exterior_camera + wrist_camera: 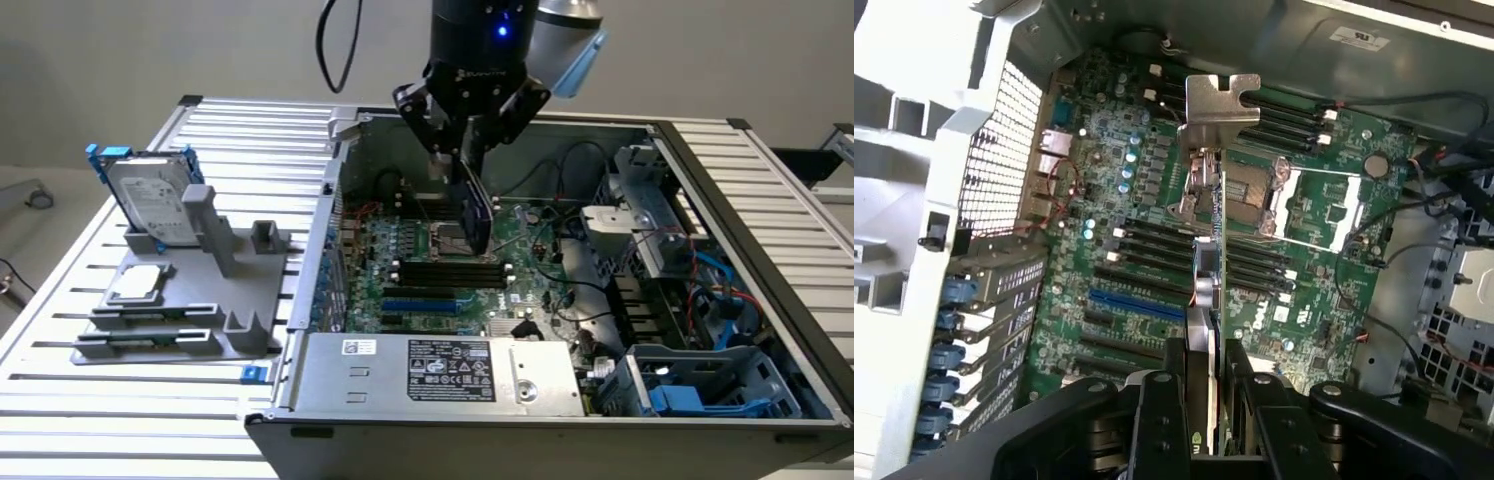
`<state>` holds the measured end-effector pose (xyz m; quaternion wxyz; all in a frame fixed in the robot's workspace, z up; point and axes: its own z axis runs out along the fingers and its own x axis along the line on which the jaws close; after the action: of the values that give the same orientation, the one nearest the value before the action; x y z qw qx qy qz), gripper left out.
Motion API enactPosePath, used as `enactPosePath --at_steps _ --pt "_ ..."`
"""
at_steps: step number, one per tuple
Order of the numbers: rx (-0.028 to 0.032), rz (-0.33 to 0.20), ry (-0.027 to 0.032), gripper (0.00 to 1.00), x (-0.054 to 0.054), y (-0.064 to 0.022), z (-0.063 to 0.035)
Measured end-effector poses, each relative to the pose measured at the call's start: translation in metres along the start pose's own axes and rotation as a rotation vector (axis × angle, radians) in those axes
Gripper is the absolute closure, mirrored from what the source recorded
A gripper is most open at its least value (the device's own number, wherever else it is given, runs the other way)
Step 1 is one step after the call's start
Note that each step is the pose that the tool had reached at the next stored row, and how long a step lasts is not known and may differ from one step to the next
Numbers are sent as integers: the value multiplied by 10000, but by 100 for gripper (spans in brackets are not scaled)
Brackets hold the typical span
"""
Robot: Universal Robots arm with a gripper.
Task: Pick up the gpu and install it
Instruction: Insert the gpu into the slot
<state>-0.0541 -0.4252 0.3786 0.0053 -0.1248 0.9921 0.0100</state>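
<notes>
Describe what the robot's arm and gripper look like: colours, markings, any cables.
The gripper is black, with jointed linkage fingers on round pivots. Its body carries a glowing blue light and small white lettering I can't read. Above it the wrist is silver-grey with a light blue cap, and a black cable loops beside it.

The slatted metal table (134,405) carries an open computer case (534,447), a grey parts fixture (187,300) beside it, and a small blue part (248,373).
</notes>
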Motion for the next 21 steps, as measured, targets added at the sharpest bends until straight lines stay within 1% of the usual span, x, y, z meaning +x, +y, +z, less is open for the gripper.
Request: enactPosePath --at_steps 3,8,16,21 --pt "-67 -508 -7 73 0 0 2" --pt "-227 -1327 -31 73 0 0 2" --pt "-418 -2764 -45 73 0 0 13" --pt "-588 -3635 -76 73 0 0 24"
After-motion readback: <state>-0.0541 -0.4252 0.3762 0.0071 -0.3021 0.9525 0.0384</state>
